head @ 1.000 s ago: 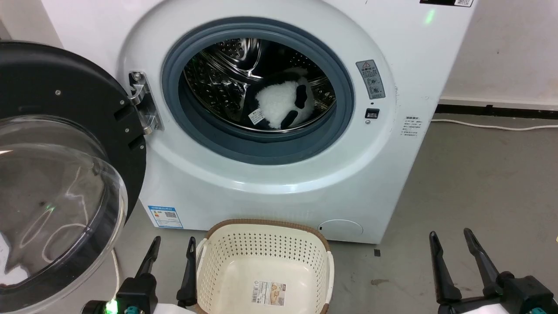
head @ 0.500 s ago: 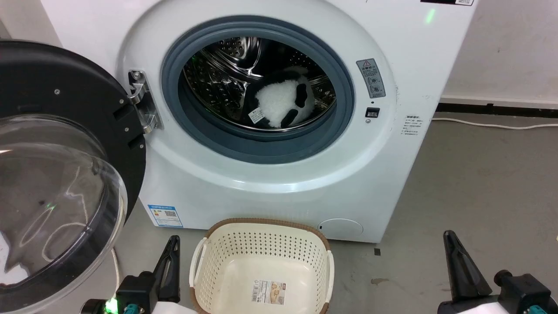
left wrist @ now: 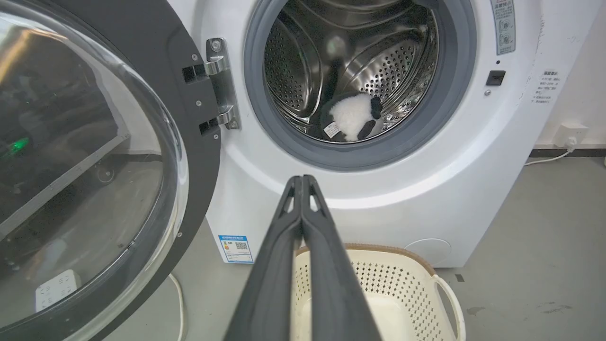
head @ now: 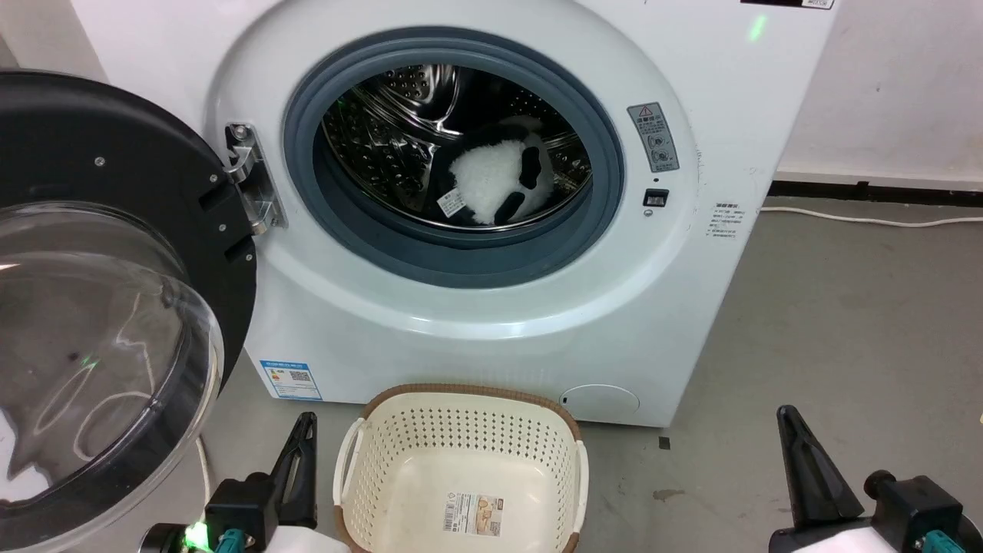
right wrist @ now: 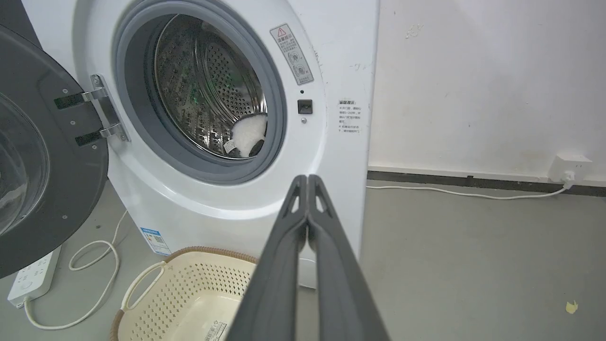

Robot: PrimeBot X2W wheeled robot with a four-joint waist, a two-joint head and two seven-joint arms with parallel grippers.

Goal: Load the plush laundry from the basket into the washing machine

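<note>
The black-and-white plush laundry (head: 495,183) lies inside the steel drum of the white washing machine (head: 476,322), its white belly and tag facing out; it also shows as the plush (left wrist: 352,122) and the plush (right wrist: 248,135). The cream basket (head: 399,453) stands on the floor before the washer with just a paper label inside. My left gripper (head: 306,421) is shut, left of the basket. My right gripper (head: 785,415) is shut at the lower right. In the wrist views the fingers of the left gripper (left wrist: 301,179) and right gripper (right wrist: 307,178) are pressed together with nothing between them.
The black-rimmed clear door (head: 100,307) hangs open at the left, close to my left arm. A white cable (head: 875,223) runs along the floor by the wall at the right. A power strip (right wrist: 31,279) and its cord lie under the door.
Both grippers went from open to shut about a second ago and have since stayed still. The plush and the basket have not moved.
</note>
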